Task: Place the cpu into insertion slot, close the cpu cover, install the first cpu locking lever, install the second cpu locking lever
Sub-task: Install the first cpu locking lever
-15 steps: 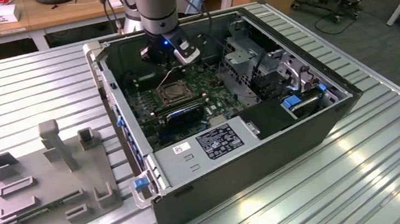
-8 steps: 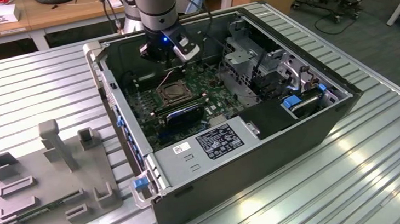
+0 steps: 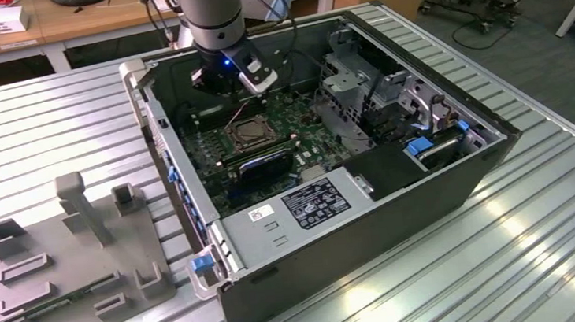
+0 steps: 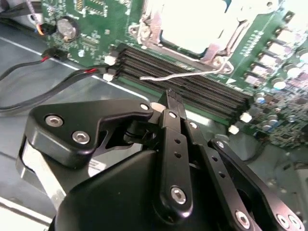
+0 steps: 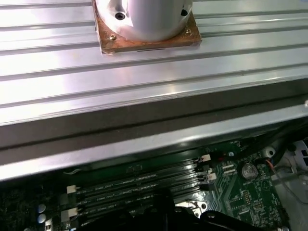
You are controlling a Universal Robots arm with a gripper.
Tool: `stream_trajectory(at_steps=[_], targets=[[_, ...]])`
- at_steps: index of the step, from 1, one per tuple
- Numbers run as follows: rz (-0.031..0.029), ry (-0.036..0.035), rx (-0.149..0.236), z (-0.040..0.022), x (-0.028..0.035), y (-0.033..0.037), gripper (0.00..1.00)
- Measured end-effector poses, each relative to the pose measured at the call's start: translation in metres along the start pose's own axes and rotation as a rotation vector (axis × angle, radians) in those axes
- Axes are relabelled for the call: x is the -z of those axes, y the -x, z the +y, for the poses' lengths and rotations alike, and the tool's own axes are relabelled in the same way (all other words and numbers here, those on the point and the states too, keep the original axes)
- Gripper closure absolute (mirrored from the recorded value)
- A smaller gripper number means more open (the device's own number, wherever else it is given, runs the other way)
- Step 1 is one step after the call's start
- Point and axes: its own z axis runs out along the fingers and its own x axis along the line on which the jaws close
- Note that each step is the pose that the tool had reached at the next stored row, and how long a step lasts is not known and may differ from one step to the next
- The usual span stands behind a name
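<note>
Centrally on the table [image 3: 550, 262], the computer case [image 3: 377, 215] holds the motherboard [image 3: 299, 120]. The gripper [image 4: 171, 97], closed and empty, hangs near the memory slots [image 4: 192, 84]. The cpu cover [image 4: 150, 19] frames the cpu [image 4: 192, 24] seated in the insertion slot [image 3: 246, 136] mid-board; one wire lever [image 4: 192, 73] stands unlatched.

In the second wrist view the picture's edge cuts off the silvery-grey square cpu [image 4: 192, 21] and the thin metal cpu cover [image 4: 235, 36] around it.
</note>
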Motion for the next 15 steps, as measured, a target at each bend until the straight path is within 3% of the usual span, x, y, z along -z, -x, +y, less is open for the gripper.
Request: stream_trajectory(at_steps=[5,15], targets=[[-0.0002,0.0002,0.000,-0.0073,-0.0047,-0.0022,0.89],[-0.0007,-0.0001,-0.002,-0.0108,-0.0155,-0.0018,0.89]])
